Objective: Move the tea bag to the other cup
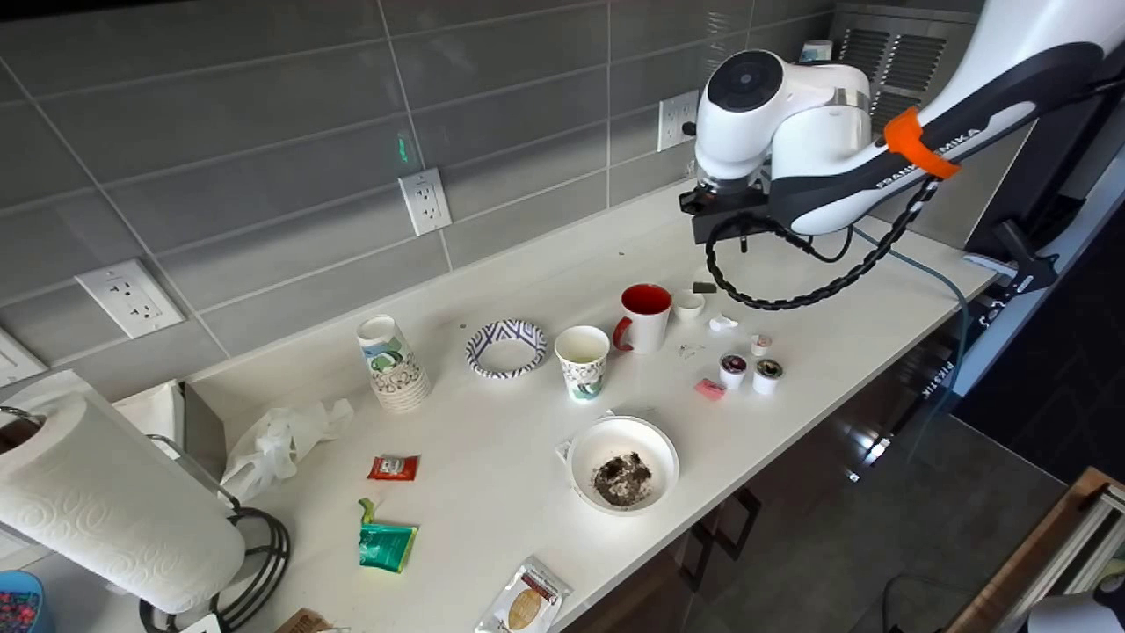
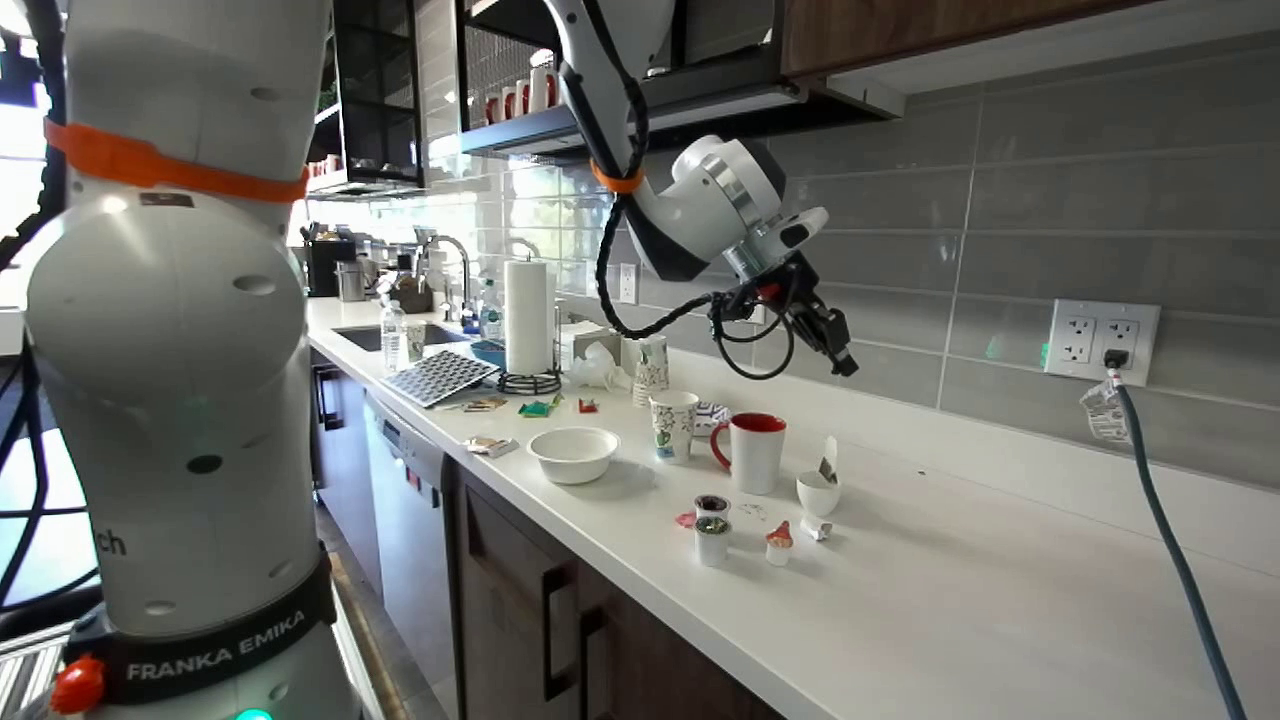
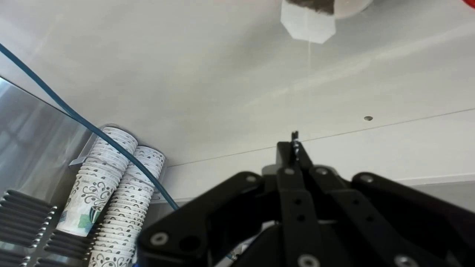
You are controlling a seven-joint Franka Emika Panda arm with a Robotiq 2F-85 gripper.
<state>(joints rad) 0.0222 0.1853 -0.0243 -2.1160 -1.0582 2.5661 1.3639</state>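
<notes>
Your hand (image 3: 295, 139) is closed right down, up above the surface (image 2: 930, 600), with the thin string (image 3: 309, 59) of the tea bag (image 3: 308, 22) in its grip, though the pinch itself is too fine to make out. The bag hangs upright below the hand, right by the rim of the small white cup (image 2: 818, 497); you can't tell whether the two touch. Next to that cup, farther from your hand, stands the white mug (image 2: 756, 462) with the red inside, and beyond it the tall printed paper cup (image 1: 583, 374), with the purple-patterned paper bowl (image 1: 505, 331) near it. Farther from the hand again you have the white bowl (image 2: 572, 467), dark crumbly grounds (image 1: 622, 481) in its bottom. Two coffee pods (image 1: 766, 380) and a small tub (image 2: 779, 548) with a reddish lid also sit lower than your hand, on the side away from the tiled wall (image 1: 290, 158), with a pink packet (image 1: 710, 389) just beside the pods.
</notes>
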